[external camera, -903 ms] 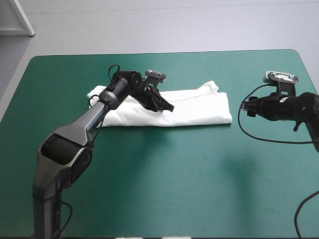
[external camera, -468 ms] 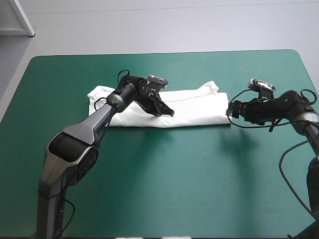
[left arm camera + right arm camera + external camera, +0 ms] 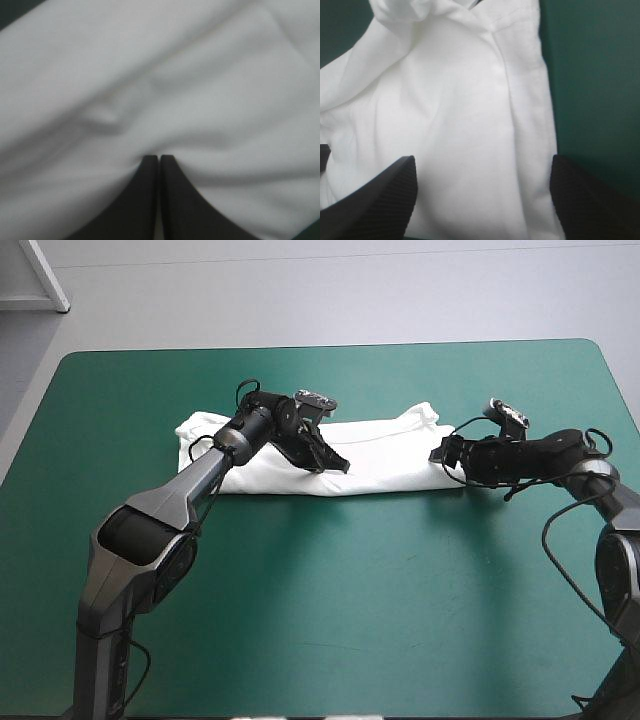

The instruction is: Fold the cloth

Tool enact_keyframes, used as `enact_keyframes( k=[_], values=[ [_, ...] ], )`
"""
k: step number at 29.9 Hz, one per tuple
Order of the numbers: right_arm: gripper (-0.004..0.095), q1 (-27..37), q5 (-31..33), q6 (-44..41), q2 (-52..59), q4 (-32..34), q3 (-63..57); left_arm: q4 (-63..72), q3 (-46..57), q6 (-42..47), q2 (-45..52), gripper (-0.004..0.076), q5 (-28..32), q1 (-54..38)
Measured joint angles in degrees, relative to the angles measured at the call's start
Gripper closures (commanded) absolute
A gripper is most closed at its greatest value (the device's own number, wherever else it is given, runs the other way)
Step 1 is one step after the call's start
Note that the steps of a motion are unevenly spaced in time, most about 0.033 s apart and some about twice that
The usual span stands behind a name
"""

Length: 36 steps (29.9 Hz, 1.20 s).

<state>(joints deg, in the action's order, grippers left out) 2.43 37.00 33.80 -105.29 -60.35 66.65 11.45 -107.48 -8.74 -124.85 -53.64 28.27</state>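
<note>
The white short-sleeved T-shirt lies as a long folded band across the teal-green table cover, toward its far side. My left gripper is pressed together, nipping the band's middle. My right gripper stands spread astride its end. The crosswise folds remain, I judge.

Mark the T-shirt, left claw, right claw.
T-shirt [image 3: 395, 455]: high view, middle of the folded body.
left claw [image 3: 159, 158]: left wrist view, where the shut tips meet.
right claw [image 3: 484, 159]: right wrist view, midway between the open tips.

My left arm is grey with black rounded joints; the right gripper has black, finely ribbed fingers.
</note>
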Motion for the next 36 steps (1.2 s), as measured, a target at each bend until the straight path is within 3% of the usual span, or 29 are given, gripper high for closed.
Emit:
enact_keyframes(
  k=[4, 11, 13, 20, 26, 36],
  values=[
    [0.0312, -2.38, -1.26, 0.8, -0.71, -1.65, 0.31, 0.0, 0.0, 0.0, 0.0, 0.0705, 0.0, 0.0],
    [0.0829, -4.45, -3.23, 1.05, -2.01, -1.93, 0.49, 0.0, 0.0, 0.25, 0.0, 0.0705, -0.06, 0.0],
    [0.0924, -4.45, -3.67, 1.45, -2.29, -1.93, 0.49, 0.0, 0.0, 0.25, 0.0, 0.0705, -0.1, 0.0],
    [0.0924, -4.67, -3.0, 2.69, -1.91, -1.49, 1.31, -0.53, 0.0, 0.25, 0.0, 0.0705, -0.23, 0.0],
    [0.0923, -5.0, 2.39, 2.7, 1.65, -0.9, 7.44, -0.64, 0.0, 0.25, 0.0, 0.0705, -0.36, 0.0],
    [0.0923, -13.43, 8.59, -4.2, 2.88, 4.78, 20.12, -0.66, 0.0, 0.25, 0.0, 0.0705, -0.4, 0.0]
  ],
)
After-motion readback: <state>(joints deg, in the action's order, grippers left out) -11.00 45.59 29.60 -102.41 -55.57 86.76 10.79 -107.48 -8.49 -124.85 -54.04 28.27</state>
